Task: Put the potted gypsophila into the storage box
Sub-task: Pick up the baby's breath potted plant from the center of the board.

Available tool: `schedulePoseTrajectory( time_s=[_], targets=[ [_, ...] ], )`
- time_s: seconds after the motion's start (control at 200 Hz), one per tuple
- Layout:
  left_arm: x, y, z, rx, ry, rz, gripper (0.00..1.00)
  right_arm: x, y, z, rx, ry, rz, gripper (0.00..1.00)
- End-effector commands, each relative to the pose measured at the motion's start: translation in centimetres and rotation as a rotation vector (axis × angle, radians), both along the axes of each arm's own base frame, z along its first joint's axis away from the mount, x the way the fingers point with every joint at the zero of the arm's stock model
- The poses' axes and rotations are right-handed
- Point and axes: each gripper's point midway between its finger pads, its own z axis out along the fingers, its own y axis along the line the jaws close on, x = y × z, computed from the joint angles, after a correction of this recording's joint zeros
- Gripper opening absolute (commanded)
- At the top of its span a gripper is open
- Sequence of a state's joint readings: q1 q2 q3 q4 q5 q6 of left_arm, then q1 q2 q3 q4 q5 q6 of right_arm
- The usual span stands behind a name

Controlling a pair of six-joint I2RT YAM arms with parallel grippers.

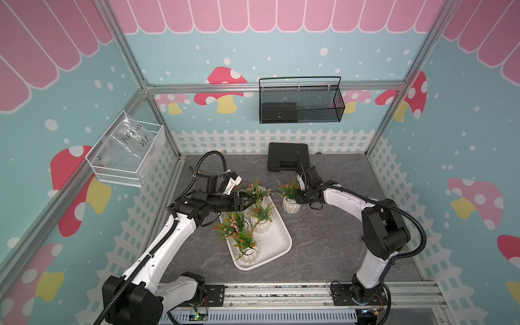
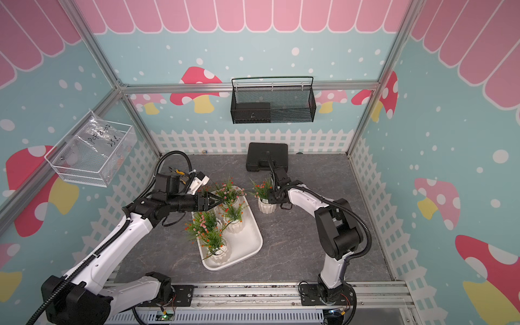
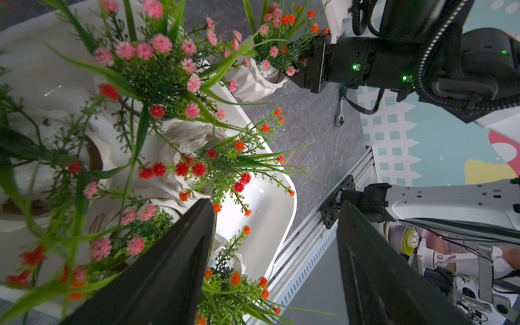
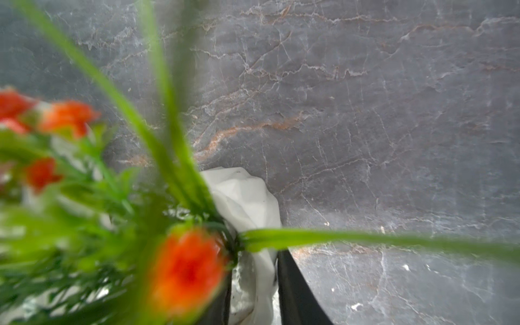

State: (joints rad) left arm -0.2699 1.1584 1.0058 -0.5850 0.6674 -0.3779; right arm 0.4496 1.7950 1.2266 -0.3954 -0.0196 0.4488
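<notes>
Outside the storage box (image 1: 278, 242), just beside its far end: one potted gypsophila (image 1: 291, 204), upright on the table (image 1: 323, 233). Closely flanking its pot wall: the right gripper (image 1: 296, 197); cannot tell whether pinching. Inside the box: the other pots (image 1: 263, 225). Over the box's far end, among sprigs: the left gripper (image 1: 250, 203), jaws spread wide, holding nothing.
</notes>
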Motion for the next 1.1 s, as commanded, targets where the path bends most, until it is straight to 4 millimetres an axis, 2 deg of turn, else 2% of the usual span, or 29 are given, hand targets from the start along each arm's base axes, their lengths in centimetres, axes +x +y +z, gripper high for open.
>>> schedulePoseTrajectory(
  time_s=[0.0, 0.185, 0.53, 0.861, 1.096],
  targets=[
    [-0.4, -0.4, 0.4, -0.011, -0.029, -0.028, 0.70, -0.2, 0.0, -1.3, -0.010, 0.039, 0.014, 0.27],
    [-0.6, -0.6, 0.4, -0.012, -0.028, -0.038, 0.70, -0.5, 0.0, -1.4, -0.006, 0.046, 0.017, 0.17],
    [-0.8, -0.6, 0.3, -0.014, -0.027, -0.038, 0.70, -0.9, -0.3, 2.4, 0.024, -0.029, 0.009, 0.06],
    [-0.6, -0.2, -0.2, 0.004, -0.016, -0.012, 0.70, -2.2, -0.7, 5.0, 0.069, -0.079, 0.012, 0.00],
    [-0.7, 0.3, -0.1, 0.029, -0.032, 0.008, 0.70, -4.1, -1.5, 7.5, 0.125, -0.124, 0.015, 0.00]
  ],
)
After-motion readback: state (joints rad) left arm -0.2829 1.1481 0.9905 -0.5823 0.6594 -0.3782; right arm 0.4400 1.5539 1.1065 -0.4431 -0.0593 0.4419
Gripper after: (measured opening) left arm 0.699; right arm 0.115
